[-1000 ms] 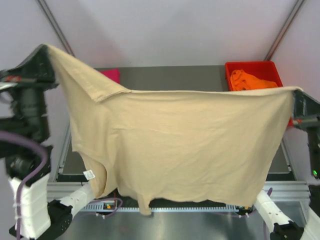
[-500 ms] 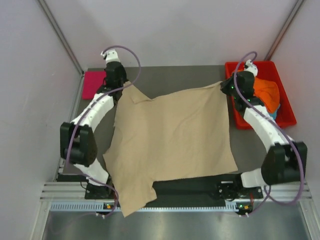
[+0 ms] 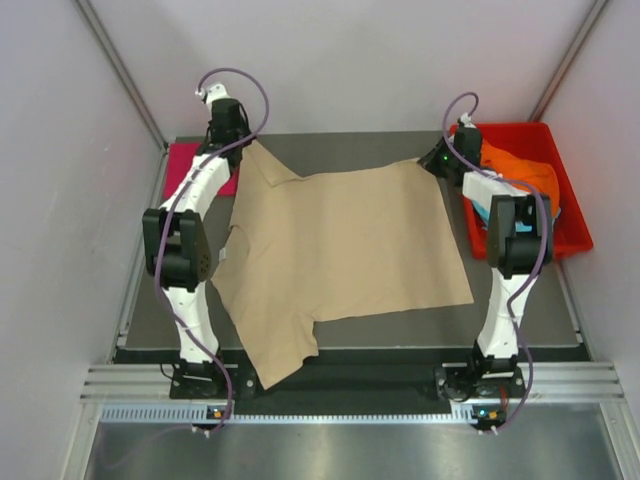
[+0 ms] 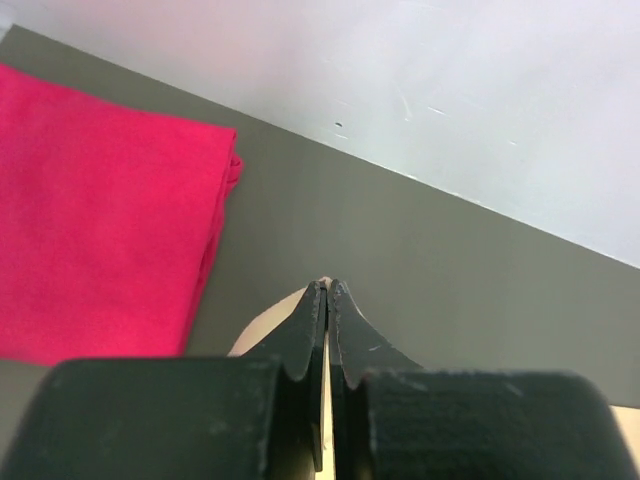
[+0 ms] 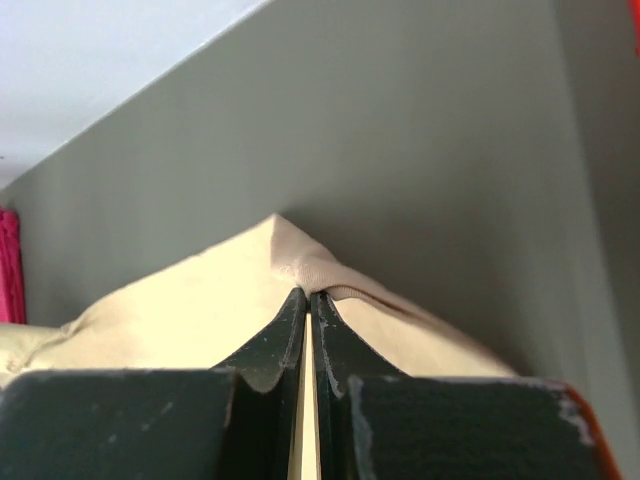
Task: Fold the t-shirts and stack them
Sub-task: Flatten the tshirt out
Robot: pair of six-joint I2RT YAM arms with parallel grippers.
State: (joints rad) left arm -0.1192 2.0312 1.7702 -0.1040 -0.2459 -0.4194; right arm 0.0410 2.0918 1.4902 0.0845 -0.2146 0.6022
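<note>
Shut tight, the left gripper pinched a corner of the beige t-shirt at 11 o'clock on the table; the right gripper pinched another at 1 o'clock. The shirt lay spread across the middle. The pink t-shirt sat at 10 o'clock, the orange t-shirt in the red tray at 2 o'clock.

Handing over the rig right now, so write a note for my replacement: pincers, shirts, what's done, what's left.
Left pincer: shut on the beige shirt, far left corner.
Right pincer: shut on its far right corner.
The shirt lies spread on the table, unfolded.
Pink shirt: folded, far left.
Orange shirt: in the red tray.
To do: fold the beige one, stack it, then the orange one.
</note>
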